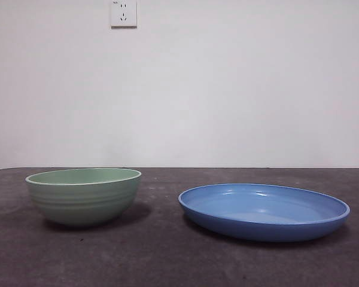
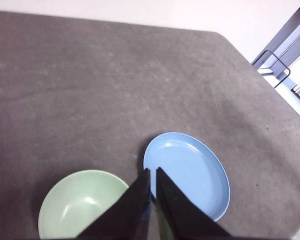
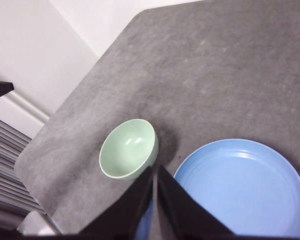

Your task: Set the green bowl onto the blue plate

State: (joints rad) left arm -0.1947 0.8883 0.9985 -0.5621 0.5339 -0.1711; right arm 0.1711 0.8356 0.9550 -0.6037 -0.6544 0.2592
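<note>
The green bowl (image 1: pixel 84 195) stands upright on the dark table at the left, empty, with faint ribs on its wall. To its right lies the blue plate (image 1: pixel 264 210), wide, shallow and empty, a short gap apart from the bowl. Neither arm shows in the front view. From high above, my left gripper (image 2: pixel 153 171) is shut, hanging over the gap between the green bowl (image 2: pixel 82 202) and the blue plate (image 2: pixel 187 172). My right gripper (image 3: pixel 154 170) is shut too, high above the green bowl (image 3: pixel 128 148) and the blue plate (image 3: pixel 242 187).
A white wall with a power socket (image 1: pixel 124 13) rises behind the table. The dark grey tabletop (image 2: pixel 115 85) stretches wide beyond both dishes, with its rounded corner and edges visible in the wrist views.
</note>
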